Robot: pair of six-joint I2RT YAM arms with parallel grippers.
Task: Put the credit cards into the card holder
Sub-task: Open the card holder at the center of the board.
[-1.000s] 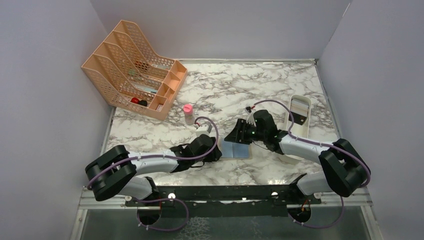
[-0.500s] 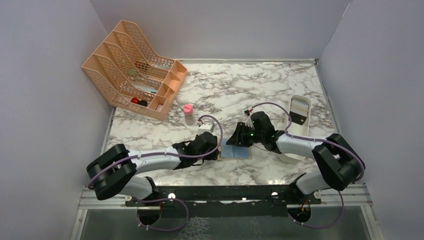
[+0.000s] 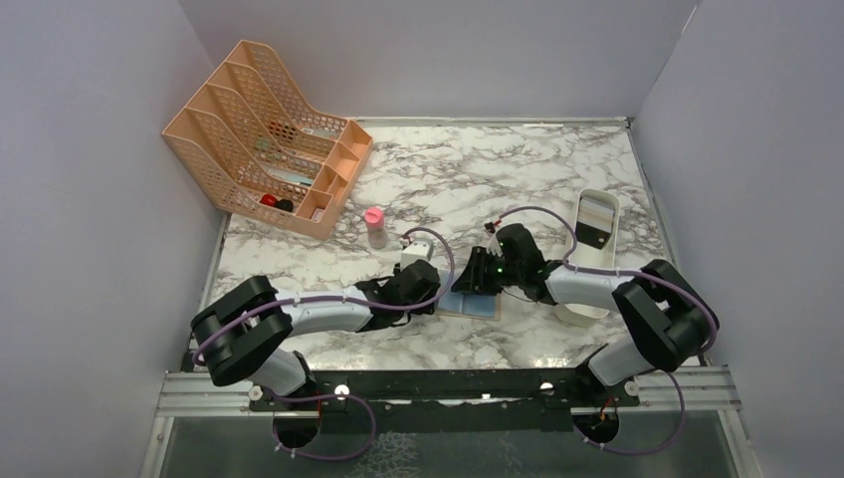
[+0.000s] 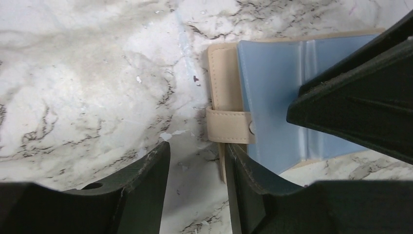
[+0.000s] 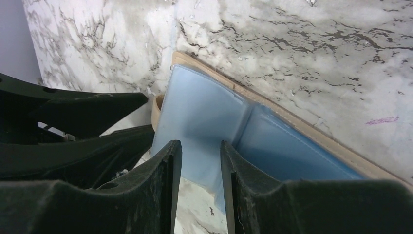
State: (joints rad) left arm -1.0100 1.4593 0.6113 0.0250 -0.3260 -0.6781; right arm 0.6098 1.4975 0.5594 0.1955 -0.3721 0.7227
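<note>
The card holder lies open on the marble, tan outside and light blue inside, its snap tab at the left edge. My left gripper is open at that left edge; its right finger rests against the tan rim, with bare marble between the jaws. My right gripper hovers open over the blue inner leaf, clamping nothing. The credit cards, one greyish and one black, lie in the white tray at the right.
A peach mesh file rack stands at the back left. A small pink-capped bottle stands just behind the left gripper. Grey walls close the table on three sides.
My left gripper has slid right up to the card holder's left edge. My right gripper has come down over the blue inside and its jaws have narrowed.
</note>
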